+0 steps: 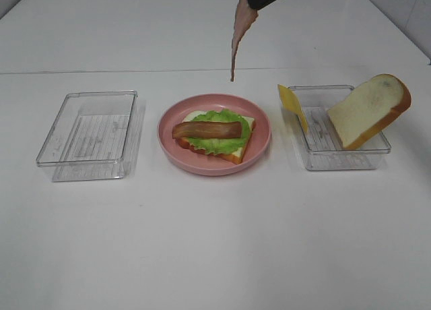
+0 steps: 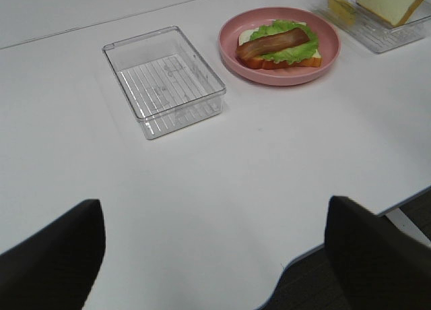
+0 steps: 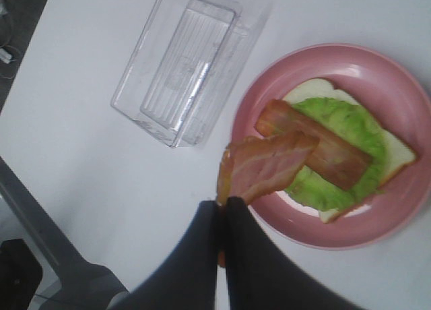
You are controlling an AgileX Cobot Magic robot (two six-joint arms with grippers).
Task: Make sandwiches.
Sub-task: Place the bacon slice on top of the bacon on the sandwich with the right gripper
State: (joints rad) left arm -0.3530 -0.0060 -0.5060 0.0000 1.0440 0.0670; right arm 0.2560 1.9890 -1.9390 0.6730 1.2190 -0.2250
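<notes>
On the pink plate [image 1: 262, 138] lies a bread slice [image 1: 237, 150] with a green lettuce leaf [image 1: 219, 143] and one bacon strip [image 1: 207, 130] on top. My right gripper [image 3: 222, 209] is shut on a second bacon strip [image 3: 266, 167], which dangles above and behind the plate [image 1: 237, 34]. A second bread slice [image 1: 367, 111] leans in the right tray [image 1: 340, 158], and a yellow cheese slice [image 1: 293, 104] leans on that tray's left wall. My left gripper [image 2: 215, 249] hangs open over the near table edge, far from the food, with nothing between its fingers [image 2: 50, 263].
An empty clear tray [image 1: 87, 136] sits left of the plate. The white table [image 1: 215, 242] ends close under the left gripper, with dark floor [image 2: 323, 283] beyond the edge.
</notes>
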